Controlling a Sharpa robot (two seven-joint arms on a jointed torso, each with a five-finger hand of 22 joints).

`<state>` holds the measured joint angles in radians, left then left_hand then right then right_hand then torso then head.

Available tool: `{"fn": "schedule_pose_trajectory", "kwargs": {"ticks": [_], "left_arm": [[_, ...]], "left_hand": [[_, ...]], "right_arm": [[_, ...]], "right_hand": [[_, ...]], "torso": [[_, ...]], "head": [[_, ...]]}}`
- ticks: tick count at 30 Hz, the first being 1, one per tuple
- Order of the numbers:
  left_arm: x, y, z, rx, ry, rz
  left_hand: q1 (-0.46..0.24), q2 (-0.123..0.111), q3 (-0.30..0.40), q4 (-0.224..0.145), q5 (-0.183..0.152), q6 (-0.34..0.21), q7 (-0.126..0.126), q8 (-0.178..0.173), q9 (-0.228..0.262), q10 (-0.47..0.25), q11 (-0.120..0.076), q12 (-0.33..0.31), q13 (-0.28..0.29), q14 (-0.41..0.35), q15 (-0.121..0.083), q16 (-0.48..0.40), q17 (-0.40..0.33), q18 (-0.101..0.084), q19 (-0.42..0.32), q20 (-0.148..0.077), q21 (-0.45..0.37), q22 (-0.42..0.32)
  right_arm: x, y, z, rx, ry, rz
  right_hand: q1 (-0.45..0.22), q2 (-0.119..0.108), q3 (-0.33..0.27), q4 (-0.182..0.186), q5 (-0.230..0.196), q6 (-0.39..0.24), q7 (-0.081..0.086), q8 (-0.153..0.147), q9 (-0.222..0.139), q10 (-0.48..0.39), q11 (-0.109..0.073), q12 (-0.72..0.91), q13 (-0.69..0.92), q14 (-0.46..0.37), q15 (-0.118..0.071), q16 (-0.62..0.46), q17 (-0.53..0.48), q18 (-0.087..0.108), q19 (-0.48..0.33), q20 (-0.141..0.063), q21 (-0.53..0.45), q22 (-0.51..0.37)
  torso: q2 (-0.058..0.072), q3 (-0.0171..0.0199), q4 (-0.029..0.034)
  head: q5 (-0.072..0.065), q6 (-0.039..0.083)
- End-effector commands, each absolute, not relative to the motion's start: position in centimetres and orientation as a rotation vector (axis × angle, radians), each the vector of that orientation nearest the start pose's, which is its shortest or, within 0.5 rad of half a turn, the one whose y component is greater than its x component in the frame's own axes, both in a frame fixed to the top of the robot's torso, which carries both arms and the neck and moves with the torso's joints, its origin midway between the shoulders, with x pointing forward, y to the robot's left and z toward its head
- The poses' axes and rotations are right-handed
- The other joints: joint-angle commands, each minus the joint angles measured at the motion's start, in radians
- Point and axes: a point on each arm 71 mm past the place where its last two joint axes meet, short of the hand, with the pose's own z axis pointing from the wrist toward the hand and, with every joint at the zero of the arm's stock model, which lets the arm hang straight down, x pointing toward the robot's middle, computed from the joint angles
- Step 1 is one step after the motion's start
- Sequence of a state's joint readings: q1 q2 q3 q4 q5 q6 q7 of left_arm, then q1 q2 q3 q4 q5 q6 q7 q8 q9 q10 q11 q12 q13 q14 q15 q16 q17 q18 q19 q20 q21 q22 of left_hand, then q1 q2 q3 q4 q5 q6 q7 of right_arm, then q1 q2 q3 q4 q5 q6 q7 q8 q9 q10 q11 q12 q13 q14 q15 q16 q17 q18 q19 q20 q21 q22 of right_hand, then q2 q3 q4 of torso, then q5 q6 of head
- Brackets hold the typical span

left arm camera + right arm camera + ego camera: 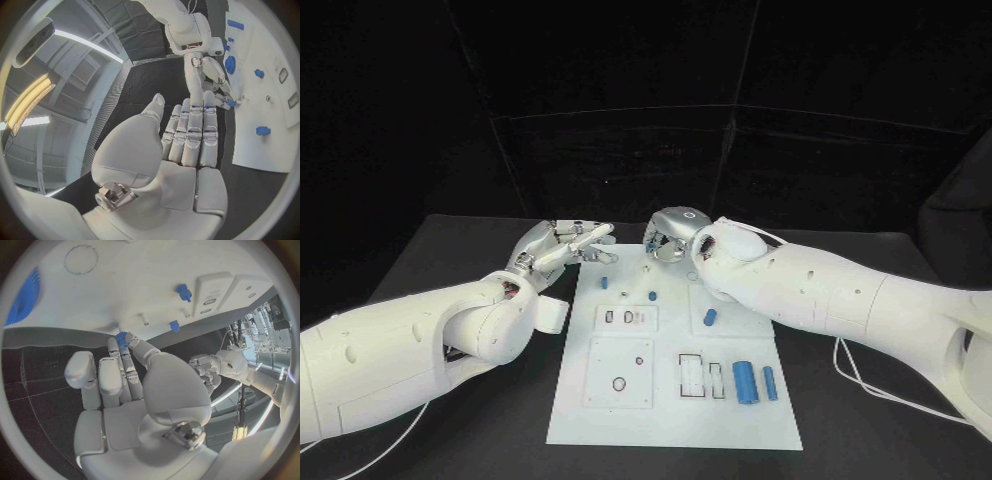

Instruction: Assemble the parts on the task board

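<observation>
The white task board [610,415] lies in the middle of the black table. Small blue parts lie on it: one near its far left [606,282], one in the middle [711,318], and two cylinders [746,382] side by side at the right. My right hand [678,235] hovers at the board's far edge. Its thumb and a finger pinch a small blue part [120,337], which also shows at the fingertips in the left wrist view [230,103]. My left hand [567,246] is over the table by the board's far left corner, fingers straight, holding nothing [190,135].
The board has several rectangular and round recesses [620,385]. A blue toothed disc [22,300] lies on the board, and two more small blue pieces [182,291] lie near a raised white block [209,290]. Black table [459,250] surrounds the board.
</observation>
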<state>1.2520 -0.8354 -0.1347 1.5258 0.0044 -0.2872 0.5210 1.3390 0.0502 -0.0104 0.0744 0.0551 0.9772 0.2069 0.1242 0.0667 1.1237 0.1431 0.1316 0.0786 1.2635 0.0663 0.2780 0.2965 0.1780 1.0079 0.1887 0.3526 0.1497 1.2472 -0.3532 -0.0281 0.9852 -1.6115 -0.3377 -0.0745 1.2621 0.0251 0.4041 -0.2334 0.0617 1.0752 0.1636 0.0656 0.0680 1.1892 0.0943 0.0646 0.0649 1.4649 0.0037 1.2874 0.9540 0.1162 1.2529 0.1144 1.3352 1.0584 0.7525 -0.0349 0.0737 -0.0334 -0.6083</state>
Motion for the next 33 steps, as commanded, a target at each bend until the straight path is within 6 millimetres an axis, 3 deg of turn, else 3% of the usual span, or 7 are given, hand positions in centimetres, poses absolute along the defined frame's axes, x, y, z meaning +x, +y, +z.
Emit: {"fn": "schedule_pose_trajectory", "kwargs": {"ticks": [1, 15, 33], "left_arm": [[48.54, 20.29, -17.73, -1.011, 1.386, -1.628], [48.58, 20.33, -17.77, -1.016, 1.396, -1.625], [48.65, 20.41, -17.82, -1.018, 1.399, -1.622]], "left_hand": [[-0.001, 0.007, -0.002, -0.006, 0.000, -0.004, 0.001, -0.004, -0.001, -0.007, -0.003, -0.004, -0.001, 0.000, 0.009, -0.007, 0.001, 0.004, 0.008, -0.001, -0.005, -0.002], [-0.001, 0.007, -0.003, -0.007, 0.000, -0.005, 0.001, -0.004, -0.001, -0.007, -0.002, -0.004, -0.001, 0.000, 0.009, -0.007, 0.002, 0.004, 0.008, -0.001, -0.005, -0.002], [-0.002, 0.008, -0.003, -0.007, 0.000, -0.005, 0.002, -0.004, -0.001, -0.007, -0.002, -0.004, -0.001, -0.001, 0.009, -0.007, 0.003, 0.004, 0.008, -0.001, -0.005, -0.002]], "right_arm": [[56.95, -8.83, -17.76, -0.332, 1.536, 0.519], [56.87, -8.82, -17.75, -0.336, 1.536, 0.515], [56.75, -9.14, -17.49, -0.322, 1.506, 0.514]], "right_hand": [[-0.001, -0.016, 0.006, 0.001, 0.003, -0.010, 0.000, -0.003, -0.001, -0.010, 0.000, -0.003, -0.002, 0.009, 0.007, 0.005, -0.002, -0.010, -0.008, 0.003, 0.006, -0.002], [-0.002, -0.019, 0.007, 0.002, 0.002, -0.011, 0.000, -0.003, -0.001, -0.011, 0.001, -0.003, -0.001, 0.009, 0.007, 0.006, -0.001, -0.010, -0.008, 0.004, 0.007, 0.000], [-0.005, -0.032, 0.010, 0.004, 0.006, -0.014, 0.002, -0.002, 0.000, -0.019, 0.003, -0.002, -0.001, 0.007, 0.009, 0.005, -0.006, -0.010, -0.009, 0.005, 0.008, 0.000]], "torso": [[0.001, 0.0004, 0.0006], [0.002, 0.0018, -0.0008], [0.001, 0.0006, 0.0013]], "head": [[0.000, -0.001], [0.003, -0.005], [-0.001, -0.009]]}}
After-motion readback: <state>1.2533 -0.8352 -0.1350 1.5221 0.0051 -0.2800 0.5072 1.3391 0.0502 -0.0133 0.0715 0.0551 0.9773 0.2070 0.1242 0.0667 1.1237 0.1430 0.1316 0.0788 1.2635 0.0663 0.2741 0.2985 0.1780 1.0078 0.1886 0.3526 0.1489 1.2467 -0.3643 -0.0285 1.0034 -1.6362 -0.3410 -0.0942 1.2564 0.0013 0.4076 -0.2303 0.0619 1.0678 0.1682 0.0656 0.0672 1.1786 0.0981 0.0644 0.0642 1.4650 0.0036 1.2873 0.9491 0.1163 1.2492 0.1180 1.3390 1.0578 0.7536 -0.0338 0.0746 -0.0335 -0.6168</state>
